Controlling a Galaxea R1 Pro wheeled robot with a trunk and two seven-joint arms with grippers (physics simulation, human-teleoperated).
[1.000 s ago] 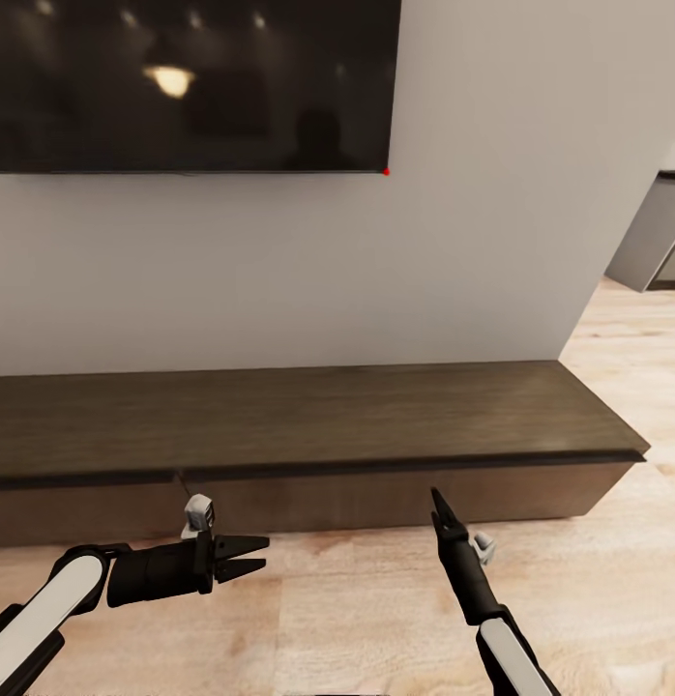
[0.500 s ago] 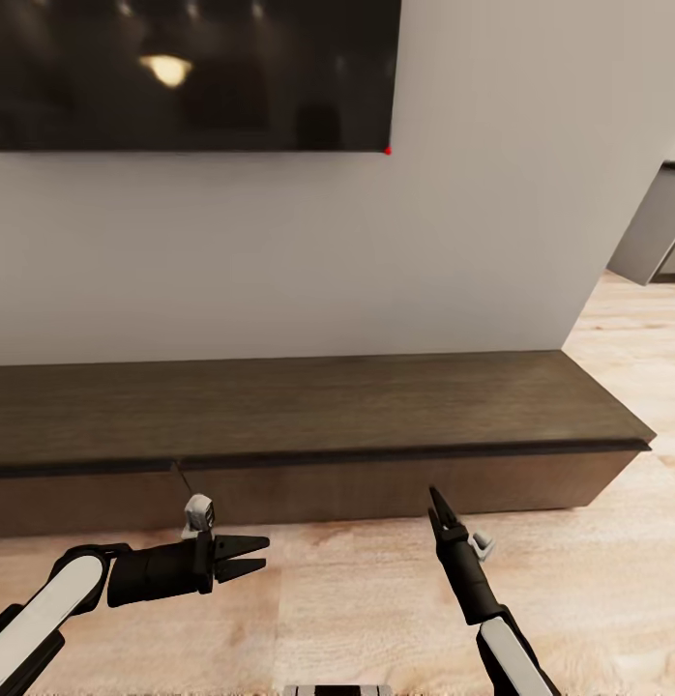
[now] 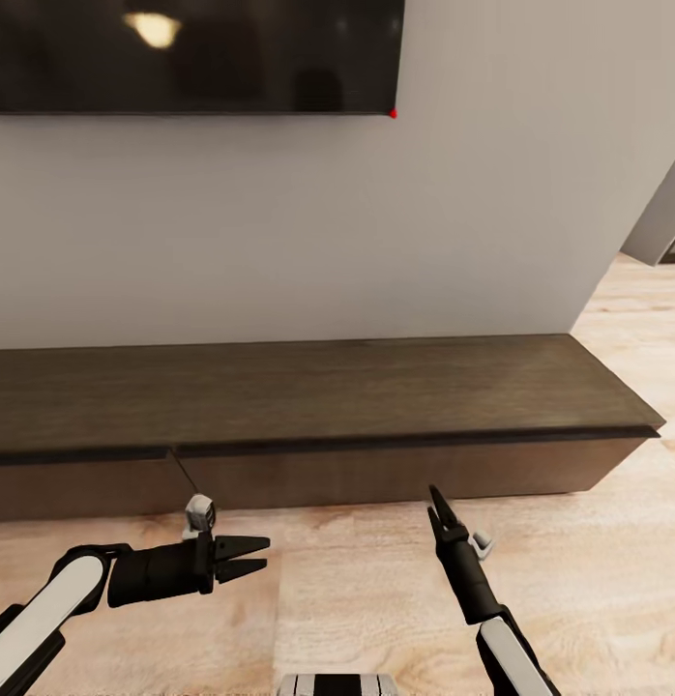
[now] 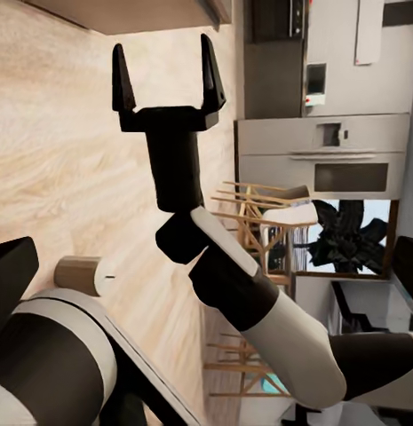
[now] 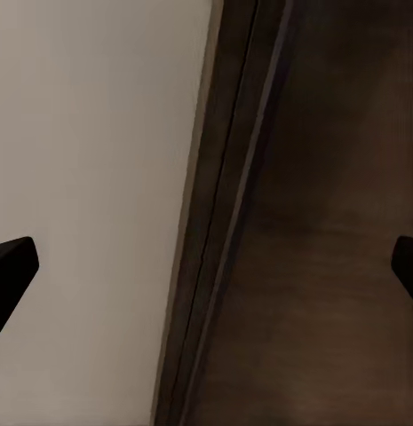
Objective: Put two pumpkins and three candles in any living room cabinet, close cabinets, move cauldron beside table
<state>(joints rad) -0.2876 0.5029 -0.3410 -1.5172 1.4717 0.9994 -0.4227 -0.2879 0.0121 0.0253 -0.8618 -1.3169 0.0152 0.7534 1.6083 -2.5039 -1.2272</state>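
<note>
The cabinet is a long low dark-brown unit against the white wall, and its drawer fronts sit flush and closed. In front of it, low over the wood floor, my left gripper is open and holds nothing. My right gripper points up at the cabinet's front; the left wrist view shows this right gripper open and empty. The right wrist view looks at the cabinet close up. A small beige candle with a dark wick stands by my body. Pumpkins, cauldron and table are out of view.
A dark wall TV hangs above the cabinet. Light wood floor runs along the cabinet's front and past its right end. The left wrist view shows a built-in oven, wooden chairs and a plant far off.
The whole head view has shifted: TV and cabinet sit higher in the picture, and more floor and my base show at the bottom. Both arms hold the same pose.
</note>
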